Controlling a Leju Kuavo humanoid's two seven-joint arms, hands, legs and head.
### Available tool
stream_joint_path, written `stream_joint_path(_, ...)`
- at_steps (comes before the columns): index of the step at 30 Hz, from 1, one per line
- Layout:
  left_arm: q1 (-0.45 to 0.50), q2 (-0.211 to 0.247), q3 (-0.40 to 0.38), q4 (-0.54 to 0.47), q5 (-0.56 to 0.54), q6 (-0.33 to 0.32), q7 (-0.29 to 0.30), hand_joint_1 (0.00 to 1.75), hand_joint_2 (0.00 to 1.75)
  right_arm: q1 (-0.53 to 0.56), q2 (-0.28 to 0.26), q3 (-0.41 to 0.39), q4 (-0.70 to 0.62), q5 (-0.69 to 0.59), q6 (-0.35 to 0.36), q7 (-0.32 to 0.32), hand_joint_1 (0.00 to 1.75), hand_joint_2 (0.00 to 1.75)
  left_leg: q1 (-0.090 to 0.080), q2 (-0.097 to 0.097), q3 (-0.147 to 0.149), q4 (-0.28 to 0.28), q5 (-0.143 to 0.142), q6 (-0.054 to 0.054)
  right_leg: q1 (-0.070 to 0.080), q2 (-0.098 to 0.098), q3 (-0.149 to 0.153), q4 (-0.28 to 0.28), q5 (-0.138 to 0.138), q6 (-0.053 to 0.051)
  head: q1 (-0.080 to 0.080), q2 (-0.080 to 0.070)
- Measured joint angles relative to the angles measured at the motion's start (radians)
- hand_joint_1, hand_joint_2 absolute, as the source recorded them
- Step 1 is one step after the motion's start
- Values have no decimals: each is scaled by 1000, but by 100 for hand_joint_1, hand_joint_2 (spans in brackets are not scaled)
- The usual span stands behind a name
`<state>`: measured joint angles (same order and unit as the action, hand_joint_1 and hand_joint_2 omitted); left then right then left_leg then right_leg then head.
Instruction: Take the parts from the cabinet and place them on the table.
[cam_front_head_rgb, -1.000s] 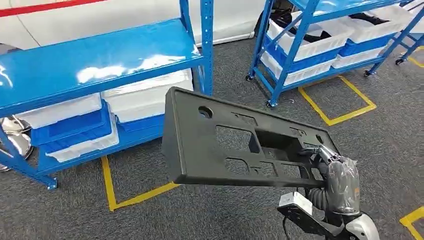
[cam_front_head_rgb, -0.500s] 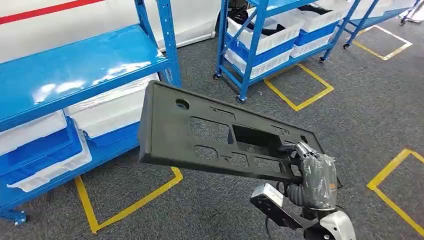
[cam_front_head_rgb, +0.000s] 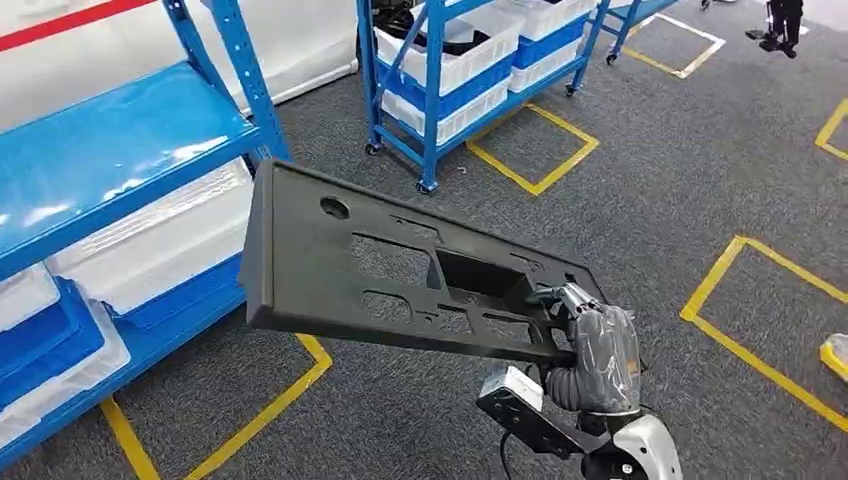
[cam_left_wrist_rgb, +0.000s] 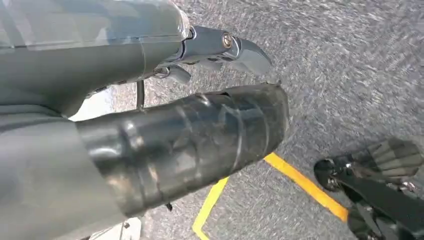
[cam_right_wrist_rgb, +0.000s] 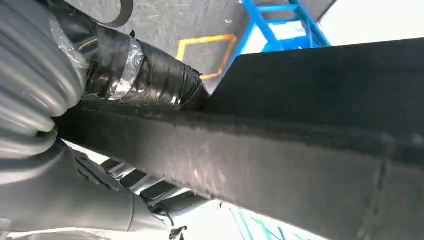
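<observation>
**One black part is being carried, no table in sight**

In the head view, one long black part (cam_front_head_rgb: 400, 275) with cut-out holes is held up in the air over the grey floor (cam_front_head_rgb: 680, 190). It is gripped at one end by the right hand (cam_front_head_rgb: 590, 335), so most of it sticks far out to the side. Two blue racks (cam_front_head_rgb: 200, 120) with white bins (cam_front_head_rgb: 150, 240) are seen close by. It is judged that the far end could be knocked on a rack, or could sag and slip out, because only one end is held.

In the left wrist view, the left hand (cam_left_wrist_rgb: 165, 145) hangs over the floor. Whether it is open or closed cannot be told.

In the right wrist view, the part's edge is wrapped by the fingers (cam_right_wrist_rgb: 145, 80).
</observation>
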<state>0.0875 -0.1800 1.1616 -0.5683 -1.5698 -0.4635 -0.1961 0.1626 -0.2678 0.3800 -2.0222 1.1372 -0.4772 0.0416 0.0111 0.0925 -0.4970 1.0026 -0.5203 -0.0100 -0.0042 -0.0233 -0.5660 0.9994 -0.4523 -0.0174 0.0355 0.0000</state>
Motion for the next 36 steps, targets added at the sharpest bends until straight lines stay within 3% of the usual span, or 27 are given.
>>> stream_joint_path(1, 6, -4, 0, -7, 0, -7, -5, 0, 0, -3, 4, 0, 0, -2, 0, -3, 175, 175, -1, -43, -12, 23, -18, 0, -1, 8, 2, -7, 3, -6, 0, 0)
stream_joint_path(2, 10, -17, 0, -32, 0, -26, -14, 0, 0, -2, 5, 0, 0, -5, -5, -8, 175, 175, 0, -79, -50, 102, -68, 1, -1, 17, 1, -8, 4, -10, 0, 0)
stream_joint_path(4, 26, -42, -1, -73, 0, -54, -16, 0, 0, 38, -1, -8, -12, -10, -26, -13, 175, 175, 0, -89, -131, 269, -143, -1, 1, 39, 1, -6, 3, -11, 0, 0)
stream_joint_path(5, 34, -56, -4, -94, 0, -62, -16, 0, 0, 79, -14, -19, -31, -19, -48, -13, 175, 175, 0, -88, -158, 316, -148, -2, 1, 48, 1, -4, 1, -12, 0, 0)
stream_joint_path(6, 42, -67, -8, -113, 0, -64, -16, 0, 0, 118, -30, -31, -51, -32, -73, -13, 175, 175, 0, -88, -158, 307, -123, -2, 0, 62, 3, -2, -1, -9, 0, 0)
stream_joint_path(8, 50, -82, -11, -134, 0, -65, -22, 0, 0, 193, -67, -65, -92, -57, -113, -12, 175, 175, 4, -99, -95, 163, -23, 1, -2, 90, 7, 5, -8, -2, 0, 0)
stream_joint_path(9, 53, -85, -11, -141, 0, -62, -24, 0, 0, 226, -81, -81, -111, -67, -126, -12, 175, 175, 7, -130, -52, 64, 28, 3, -3, 103, 8, 12, -12, 2, 0, 0)
stream_joint_path(10, 56, -87, -11, -144, 0, -60, -25, 0, 0, 243, -92, -92, -124, -71, -132, -13, 175, 175, 10, -185, -38, 27, 23, 6, 0, 114, 1, 22, -16, 7, 1, 0)
stream_joint_path(12, 52, -92, -12, -148, 0, -57, -27, 0, 0, 266, -113, -105, -141, -72, -132, -13, 175, 175, 8, -169, -39, 16, 14, 10, -4, 142, -16, 31, -14, 20, 0, 0)
stream_joint_path(14, 46, -93, -13, -151, 0, -51, -28, 0, 0, 290, -118, -113, -157, -74, -129, -12, 175, 175, 4, -143, -31, 12, 17, 22, -8, 170, -22, 27, -8, 36, 1, 0)
stream_joint_path(15, 44, -97, -13, -151, 0, -50, -29, 0, 0, 296, -125, -117, -161, -75, -125, -9, 175, 175, 11, -126, -25, 0, 25, 35, -10, 152, -22, 35, -13, 39, 0, 0)
stream_joint_path(16, 45, -97, -13, -151, 0, -46, -29, 0, 0, 300, -130, -120, -164, -76, -124, -8, 175, 175, 10, -112, -22, -5, 25, 39, -4, 86, -33, 61, -32, 43, 2, 0)
stream_joint_path(17, 45, -97, -13, -151, 0, -45, -29, 0, 0, 300, -137, -122, -168, -79, -124, -6, 175, 175, 8, -98, -21, -5, 25, 44, -3, 50, -63, 120, -71, 49, 1, 0)
stream_joint_path(19, 45, -97, -12, -151, 0, -43, -23, 0, 0, 306, -142, -132, -174, -86, -124, -6, 175, 175, 4, -69, -22, -5, 22, 47, -10, 32, -140, 277, -146, 57, 2, 0)
stream_joint_path(20, 45, -98, -11, -152, 0, -43, -18, 0, 0, 310, -145, -135, -175, -93, -124, -6, 175, 175, 3, -55, -22, -4, 21, 47, -12, 29, -165, 328, -159, 60, 2, 0)
stream_joint_path(21, 45, -99, -10, -153, 0, -45, -13, 0, 0, 316, -148, -138, -175, -101, -123, -6, 175, 175, 3, -42, -21, -4, 19, 46, -14, 28, -167, 334, -149, 62, 2, 0)
stream_joint_path(22, 45, -103, -9, -158, 0, -49, -7, 0, 0, 322, -149, -141, -175, -105, -121, -8, 175, 175, 3, -29, -21, -4, 16, 44, -15, 25, -144, 292, -116, 62, 2, 0)
stream_joint_path(23, 45, -106, -9, -163, 0, -54, -2, 0, 0, 326, -151, -145, -177, -111, -117, -12, 175, 175, 3, -18, -16, -4, 13, 41, -16, 18, -97, 210, -73, 60, 2, 0)
stream_joint_path(24, 44, -111, -9, -169, 0, -58, 2, 0, 0, 329, -154, -149, -179, -116, -115, -15, 175, 175, 3, -7, -11, -4, 8, 38, -15, -2, -38, 108, -32, 56, 2, 0)
stream_joint_path(25, 44, -117, -9, -174, 0, -61, 5, 0, 0, 330, -155, -155, -182, -118, -114, -18, 175, 175, 1, 2, -3, -4, 5, 34, -10, -46, 5, 30, -26, 49, 2, 0)
stream_joint_path(26, 45, -119, -9, -179, 0, -61, 6, 0, 0, 330, -156, -159, -183, -119, -114, -20, 175, 175, -5, 8, 0, -4, 1, 26, -2, -49, 5, 27, -26, 40, 2, 0)
stream_joint_path(30, 32, -127, -8, -193, 0, -60, 8, 0, 0, 340, -157, -171, -194, -133, -113, -27, 175, 175, -4, 40, 18, -11, -6, 3, 0, -2, 5, 14, -19, 15, 1, 0)
stream_joint_path(31, 33, -127, -8, -194, 0, -59, 8, 0, 0, 345, -157, -174, -195, -135, -112, -27, 175, 175, 2, -8, 14, 8, -23, -1, -6, 5, 9, 7, -14, 8, 2, 0)
stream_joint_path(32, 35, -127, -8, -196, 0, -59, 7, 0, 0, 343, -157, -177, -196, -134, -110, -27, 175, 175, 3, -52, -11, 60, -60, 0, -9, 14, 8, 5, -11, 0, 1, 0)
stream_joint_path(34, 36, -129, -8, -196, 0, -57, 7, 0, 0, 343, -156, -184, -198, -130, -98, -26, 175, 175, 2, -85, -90, 222, -138, -1, -7, 36, 5, 5, -12, -5, 1, 0)
stream_joint_path(35, 37, -129, -8, -196, 0, -57, 8, 0, 0, 345, -156, -185, -198, -129, -95, -26, 175, 175, 3, -87, -126, 288, -156, -1, -5, 48, 5, 5, -12, -5, 1, 0)
stream_joint_path(36, 38, -129, -8, -196, 0, -56, 8, 0, 0, 346, -156, -186, -198, -129, -94, -26, 175, 175, 3, -87, -146, 316, -150, -2, -4, 63, 6, 6, -12, -5, 1, 0)
